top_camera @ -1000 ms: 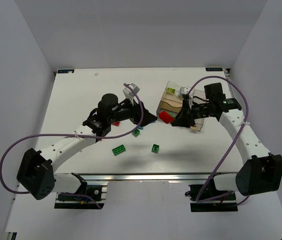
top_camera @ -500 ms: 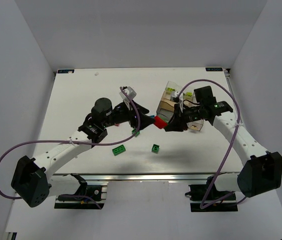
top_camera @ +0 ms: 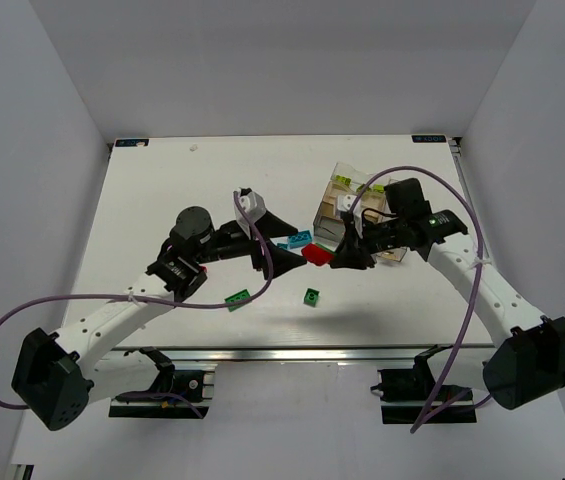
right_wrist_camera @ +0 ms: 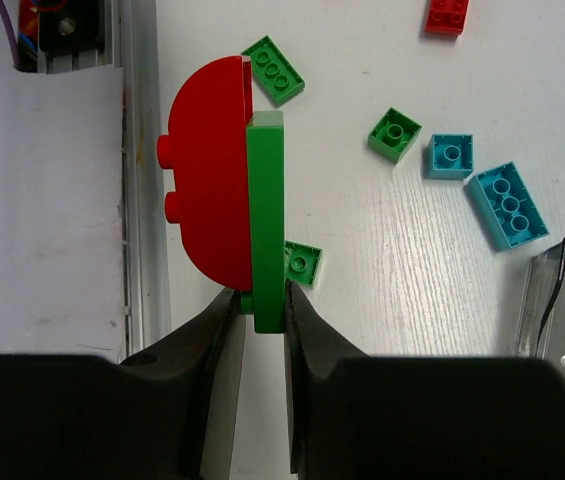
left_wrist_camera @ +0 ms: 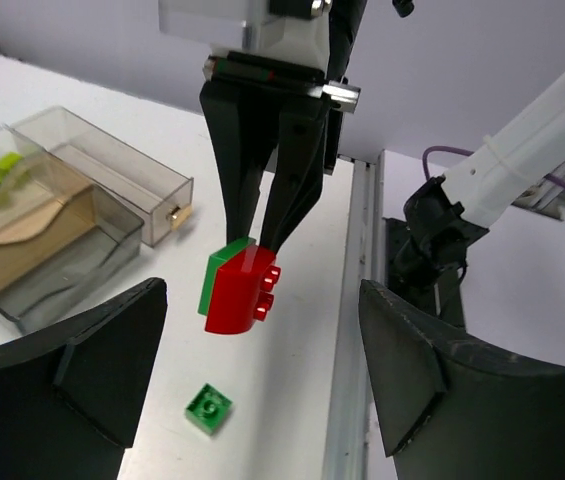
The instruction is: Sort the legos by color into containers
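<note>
One red-green lego pair (right_wrist_camera: 232,210) moved left | right claw (right_wrist_camera: 262,310) pinching | left claw (left_wrist_camera: 262,370) nearer

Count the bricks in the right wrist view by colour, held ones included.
Red bricks: 2
Green bricks: 4
Cyan bricks: 2
Total: 8

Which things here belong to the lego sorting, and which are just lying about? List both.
Job: red piece joined to green plate, held by right gripper; loose legos; clear containers.
Lying about: purple cables; table-edge rail.
</note>
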`<state>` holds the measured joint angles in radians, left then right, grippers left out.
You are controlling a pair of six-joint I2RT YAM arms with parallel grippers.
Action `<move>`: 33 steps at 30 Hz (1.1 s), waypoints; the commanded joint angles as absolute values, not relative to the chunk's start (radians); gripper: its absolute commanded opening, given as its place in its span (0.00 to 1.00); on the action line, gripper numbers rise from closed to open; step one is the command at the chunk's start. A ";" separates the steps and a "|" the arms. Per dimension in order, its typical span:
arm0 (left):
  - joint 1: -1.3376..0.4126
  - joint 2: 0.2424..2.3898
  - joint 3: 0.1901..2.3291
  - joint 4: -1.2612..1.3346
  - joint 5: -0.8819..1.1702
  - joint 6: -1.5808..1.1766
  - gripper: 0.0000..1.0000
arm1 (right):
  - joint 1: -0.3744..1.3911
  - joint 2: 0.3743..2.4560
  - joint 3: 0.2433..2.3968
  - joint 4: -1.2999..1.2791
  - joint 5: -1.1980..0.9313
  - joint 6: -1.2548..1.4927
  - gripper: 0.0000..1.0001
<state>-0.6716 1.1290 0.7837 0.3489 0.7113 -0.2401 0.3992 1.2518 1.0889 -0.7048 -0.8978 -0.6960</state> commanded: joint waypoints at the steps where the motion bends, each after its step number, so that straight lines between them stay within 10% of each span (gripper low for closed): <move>1: -0.676 1.071 0.778 0.304 0.723 -0.123 0.87 | 0.420 1.213 1.077 -0.687 -0.865 -0.744 0.00; 33: -0.676 1.161 0.808 0.247 0.778 -0.113 0.48 | 0.517 1.252 1.144 -0.663 -0.830 -0.729 0.00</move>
